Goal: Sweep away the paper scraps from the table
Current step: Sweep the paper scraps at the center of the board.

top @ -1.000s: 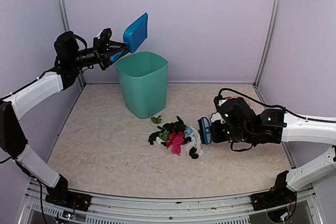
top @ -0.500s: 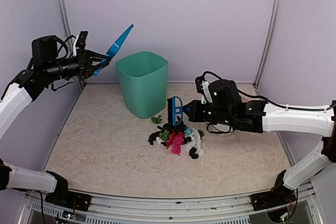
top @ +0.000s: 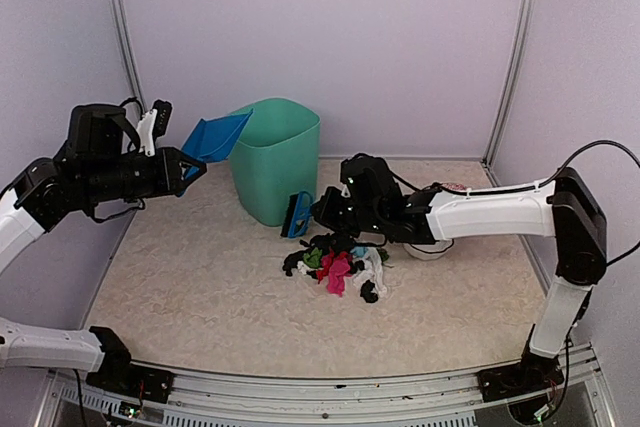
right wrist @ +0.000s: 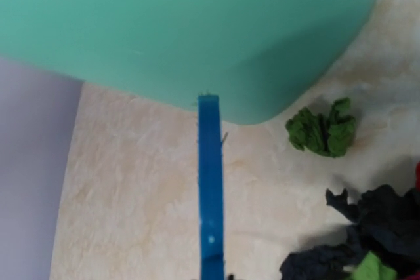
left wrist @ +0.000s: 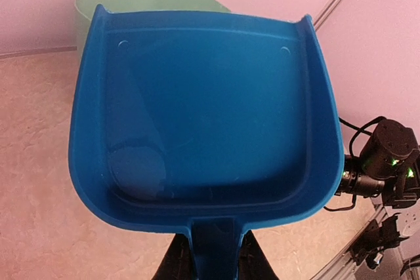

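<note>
Dustpan up at left, scraps heaped mid-desk, brush low beside them.

Left hand [left wrist: 213,261] is clamped on the handle of the blue dustpan [top: 215,137], held in the air beside the green bin [top: 275,162], pan empty in the wrist view. In front of the bin, the blue brush [top: 297,215] is held low, near the bin's foot, with the right hand [top: 325,209] closed tight on it. The paper scraps [top: 335,262] lie in one loose pile on the desk [top: 190,277], just right of the brush. A lone green scrap [right wrist: 321,128] sits apart, between pile and bin. Judgement: the scraps are crumpled, very light and soft, liable to scatter or spring off under a fast stroke. Don't pinch them. Push with the bristles from the pile's far side, slow and flat, into a pan lip pressed against the desk.
</note>
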